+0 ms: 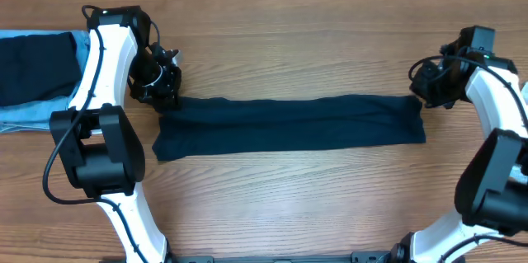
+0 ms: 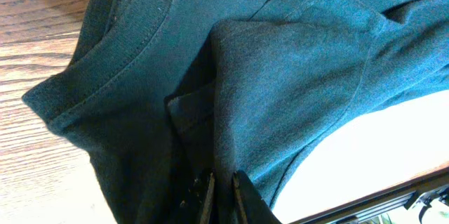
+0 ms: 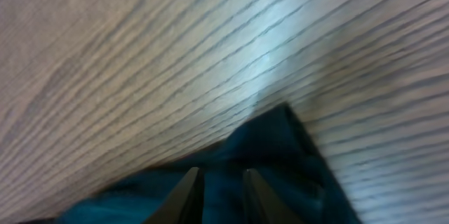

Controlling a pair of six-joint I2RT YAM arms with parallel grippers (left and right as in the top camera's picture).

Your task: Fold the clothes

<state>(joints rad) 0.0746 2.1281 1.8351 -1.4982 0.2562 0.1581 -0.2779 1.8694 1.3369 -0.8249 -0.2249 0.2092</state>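
- The left gripper (image 2: 221, 197) held its jaws narrow. A raised fold of the navy shirt (image 1: 289, 123) ran up between the fingers (image 2: 243, 194) and was pinched there.
- The right gripper (image 3: 221, 192) also showed only a slim gap, with a corner of the shirt below it. Its wrist view was blurred, so I could not tell whether cloth was gripped or merely lay underneath.
- In the overhead view, the left gripper sat at the shirt's far left corner and the right gripper at its far right corner.
- The left arm (image 1: 107, 131) curved down past the shirt's left end. Its black joint housing stood just beside the near left corner.
- Beyond that arm, at the table's left edge and well apart from the shirt, a dark navy piece (image 1: 33, 65) lay on top of light blue denim (image 1: 25, 113).
- The shirt lay across the middle of the wooden table (image 1: 289, 32), folded into a long, narrow band running left to right.
- Most of the band lay flat with soft lengthwise creases. Its left end was bunched where the fold rose.
- The left wrist view showed a plain hem (image 2: 119, 48) with its line of stitching, turned toward the table.
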